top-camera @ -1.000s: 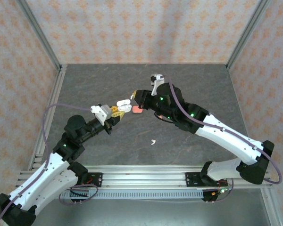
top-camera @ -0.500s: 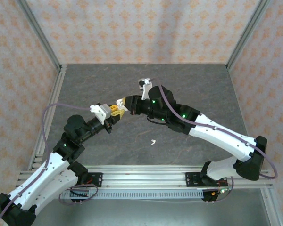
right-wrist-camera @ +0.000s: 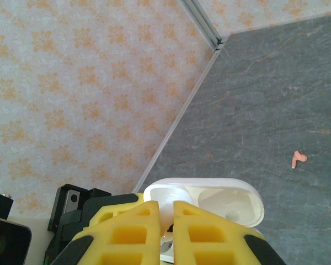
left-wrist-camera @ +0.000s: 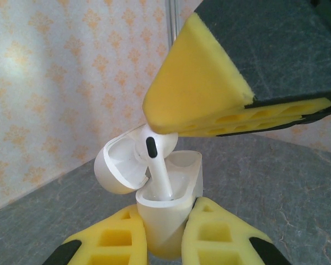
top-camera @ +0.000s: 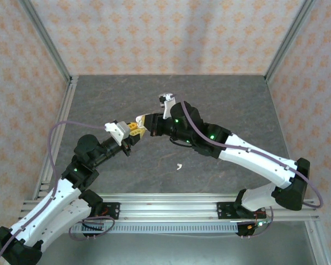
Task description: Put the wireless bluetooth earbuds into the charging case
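Note:
In the left wrist view, my left gripper (left-wrist-camera: 166,234) is shut on the body of a white charging case (left-wrist-camera: 164,218). The case is held upright above the table with its lid (left-wrist-camera: 117,168) swung open. A white earbud (left-wrist-camera: 158,165) stands with its stem in one slot of the case. My right gripper (right-wrist-camera: 165,214) is shut on the bud's head from above, and its yellow fingers (left-wrist-camera: 190,88) hang over the case. From the top, the two grippers meet, left (top-camera: 134,130) and right (top-camera: 145,121). The open case (right-wrist-camera: 231,196) lies under the right fingers.
A loose white earbud (top-camera: 179,166) lies on the grey table (top-camera: 99,99) in front of the arms. A coral-red earbud (right-wrist-camera: 299,158) lies on the table, apart from the case. Metal frame posts and patterned walls close in the back and sides.
My right gripper has moved left to meet the left gripper, bringing the white earbud over and into the open case. The left arm has held still.

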Controlling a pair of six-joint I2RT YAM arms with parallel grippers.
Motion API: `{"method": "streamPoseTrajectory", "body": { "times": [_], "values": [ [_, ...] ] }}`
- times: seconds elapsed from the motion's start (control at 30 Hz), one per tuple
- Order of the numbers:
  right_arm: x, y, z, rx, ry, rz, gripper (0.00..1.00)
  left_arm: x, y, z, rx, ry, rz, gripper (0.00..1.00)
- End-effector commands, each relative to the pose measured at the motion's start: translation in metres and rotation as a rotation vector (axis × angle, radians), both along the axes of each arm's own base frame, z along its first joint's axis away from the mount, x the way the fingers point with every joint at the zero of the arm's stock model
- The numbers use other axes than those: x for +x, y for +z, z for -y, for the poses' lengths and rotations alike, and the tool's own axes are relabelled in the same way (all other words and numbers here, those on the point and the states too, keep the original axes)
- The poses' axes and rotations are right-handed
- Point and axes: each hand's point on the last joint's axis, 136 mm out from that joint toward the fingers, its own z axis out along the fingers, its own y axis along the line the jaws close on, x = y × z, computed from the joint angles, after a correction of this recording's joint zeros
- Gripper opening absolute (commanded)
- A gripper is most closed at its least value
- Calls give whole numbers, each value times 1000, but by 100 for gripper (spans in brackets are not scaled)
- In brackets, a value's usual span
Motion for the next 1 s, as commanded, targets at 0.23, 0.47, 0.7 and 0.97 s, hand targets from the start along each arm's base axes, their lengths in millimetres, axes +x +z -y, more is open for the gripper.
{"method": "streamPoseTrajectory", "body": {
  "times": [0.23, 0.47, 0.7, 0.97],
  "values": [
    [-1, 5, 0, -38, -17, 57, 12, -3, 38, -3, -44, 15, 98, 0],
    [-5, -7, -2, -45, -3, 17, 16, -1, 41, -3, -43, 16, 101, 0],
    [-6, -7, -2, -46, -1, 2, 28, 0, 41, -1, -46, 10, 98, 0],
    [-4, 1, -2, -55, -14, -8, 47, -2, 40, 1, -42, 0, 94, 0]
  ]
}}
